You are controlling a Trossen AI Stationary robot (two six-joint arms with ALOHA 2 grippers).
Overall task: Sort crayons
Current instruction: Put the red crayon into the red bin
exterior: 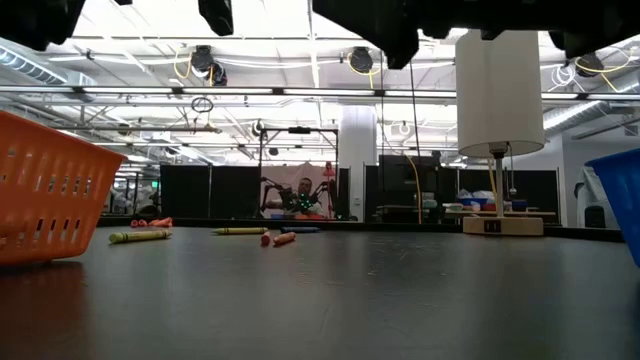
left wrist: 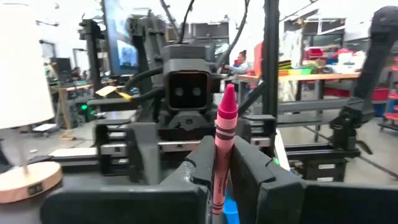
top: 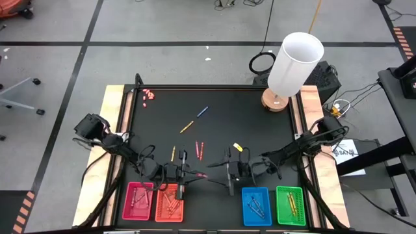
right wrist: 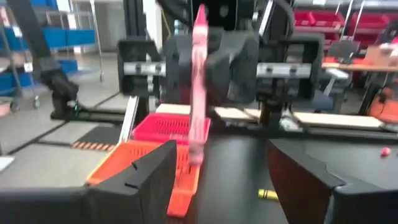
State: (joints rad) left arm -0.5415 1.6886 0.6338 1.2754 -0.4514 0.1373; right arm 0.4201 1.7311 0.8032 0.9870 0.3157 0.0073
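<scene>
My left gripper (top: 184, 173) is shut on a pink crayon (left wrist: 222, 143) above the table's near middle. My right gripper (top: 225, 171) faces it from the right, open and empty. In the right wrist view the pink crayon (right wrist: 199, 87) stands ahead of the right gripper's spread fingers (right wrist: 224, 152), apart from them. Loose crayons lie flat on the black table: a blue one (top: 203, 111), an orange one (top: 187, 126), a yellow one (top: 173, 153) and two red ones (top: 199, 150). My left gripper pinches the pink crayon's middle between its two fingers (left wrist: 200, 167). The fingers come level from the table's left and lie across the crayon. Its pointed end (left wrist: 229, 94) sticks up past the fingertips, clear of the table.
Four trays stand along the near edge: pink (top: 128, 201), orange (top: 158, 207), blue (top: 246, 207), green (top: 301, 205), several crayons inside. A white-shaded lamp (top: 292, 65) stands at the far right corner. Small pink bits (top: 149, 95) lie at the far left.
</scene>
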